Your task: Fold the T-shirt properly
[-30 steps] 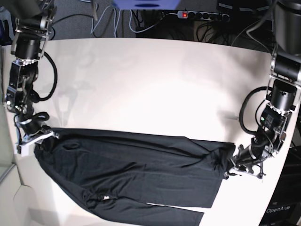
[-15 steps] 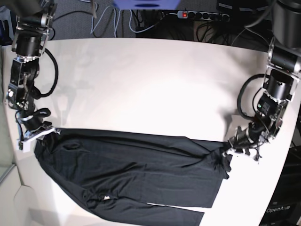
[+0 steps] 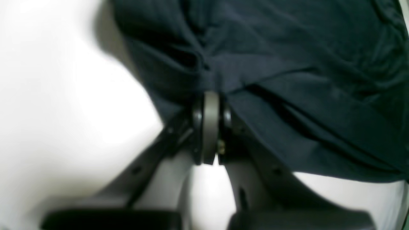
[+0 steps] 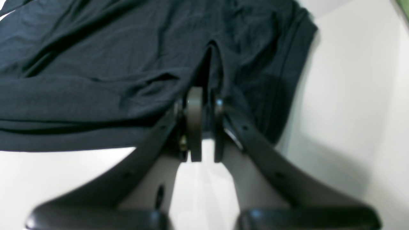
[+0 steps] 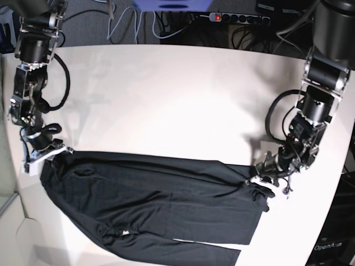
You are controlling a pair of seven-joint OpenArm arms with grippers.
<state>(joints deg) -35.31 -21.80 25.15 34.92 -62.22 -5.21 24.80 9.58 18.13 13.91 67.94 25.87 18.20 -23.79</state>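
**T-shirt pinched at both ends, mid-fold**

T-shirt spread along the near edge of the desk, partly doubled over. Left hand pressed together on a bunched end; right hand pinching the opposite corner. Best carried level and taut, both ends moving together, then laid flat before letting go, to avoid creases.

The T-shirt runs off the base view's bottom edge; both wrist views are blurred.
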